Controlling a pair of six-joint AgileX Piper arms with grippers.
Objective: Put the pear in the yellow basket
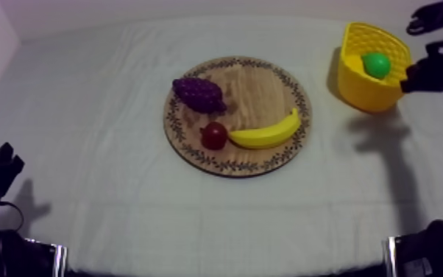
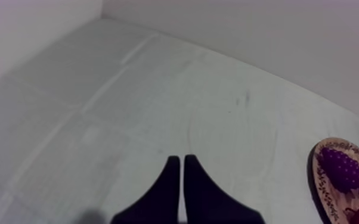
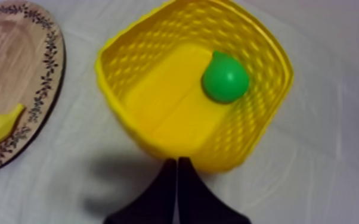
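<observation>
Pear (image 3: 225,77) down in the basket (image 3: 101,71), resting against a side wall. Right gripper (image 3: 176,161), the nearer one, hangs just outside the rim, fingers pressed into an empty narrow wedge, pear just beyond. Left gripper (image 2: 179,159), also closed, well away. Looks done, I'd say.

Pear (image 1: 376,65): green, smooth, lying inside the yellow basket (image 1: 364,96), against its latticed wall.
Yellow basket: openwork sides, open side up, far right of the table (image 1: 107,147).
Wooden board (image 1: 257,92): round, leaf-patterned rim, flat at centre, left of the basket, apart from it.
</observation>
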